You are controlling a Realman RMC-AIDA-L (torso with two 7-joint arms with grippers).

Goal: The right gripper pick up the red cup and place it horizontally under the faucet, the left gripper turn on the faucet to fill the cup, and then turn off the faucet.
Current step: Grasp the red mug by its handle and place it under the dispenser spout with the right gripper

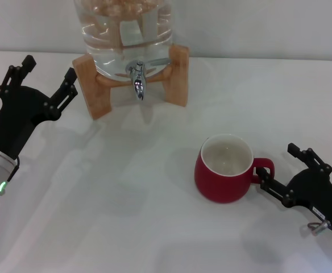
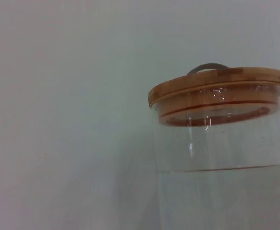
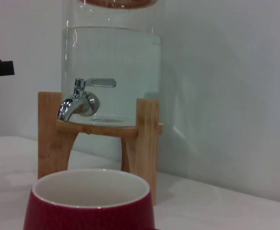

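The red cup (image 1: 225, 169) stands upright on the white tabletop (image 1: 126, 216), its white inside facing up and its loop handle turned toward the robot's right, well apart from the faucet (image 1: 137, 77) and nearer the robot. The right tool (image 1: 281, 169), black w/ angular prongs, sits low by the tabletop at the cup's handle side, fingers spread & released; one prong is just beside the handle, the other apart from it, and whether any prong touches the handle can't be told. The chrome faucet projects from the base of a clear water jar (image 1: 123, 31) held in a wooden stand (image 1: 98, 85), spout pointing down over bare tabletop. The left tool (image 1: 48, 73) hovers to the left of the stand, near its leg, fingers open w/ nothing between them; a green light (image 1: 2, 186) glows on its arm. The right wrist view shows the cup's rim (image 3: 89, 184) close up, w/ faucet (image 3: 80, 101) & lever beyond. The left wrist view shows the jar's wooden lid (image 2: 216, 86) above the water line
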